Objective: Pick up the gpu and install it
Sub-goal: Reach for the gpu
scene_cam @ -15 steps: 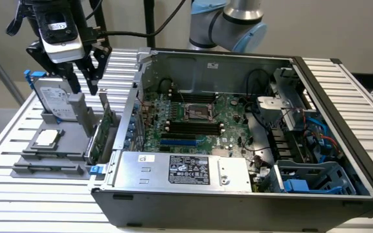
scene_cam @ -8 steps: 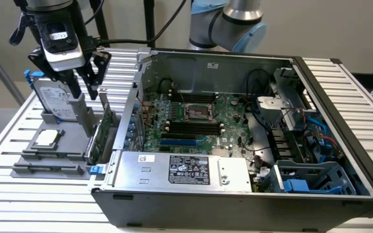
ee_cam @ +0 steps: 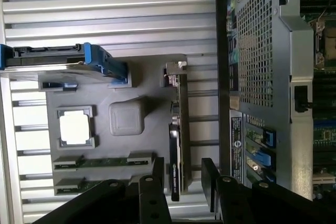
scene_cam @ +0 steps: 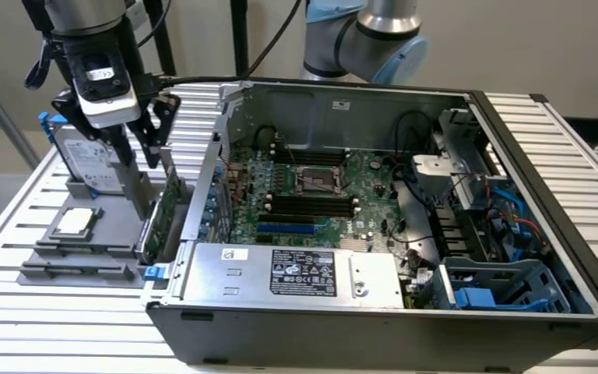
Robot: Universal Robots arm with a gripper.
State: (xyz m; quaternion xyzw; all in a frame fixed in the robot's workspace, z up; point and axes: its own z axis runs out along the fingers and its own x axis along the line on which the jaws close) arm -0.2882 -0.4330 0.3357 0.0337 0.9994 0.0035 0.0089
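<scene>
The gpu stands on its long edge in a grey holder on the exterior view's left, just outside the open computer case. In the wrist view the gpu appears edge-on, a thin black and green card with its silver bracket at one end. My gripper hangs open above the card, holding nothing. Its two black fingers stand on either side of the card's edge, and my gripper is apart from it. The large green motherboard lies inside the case.
A silver hard drive in a blue frame stands upright in the holder beside my gripper. A processor chip and memory sticks lie in the holder too. The case's perforated metal wall rises close beside the gpu. A silver power supply fills the case's near side.
</scene>
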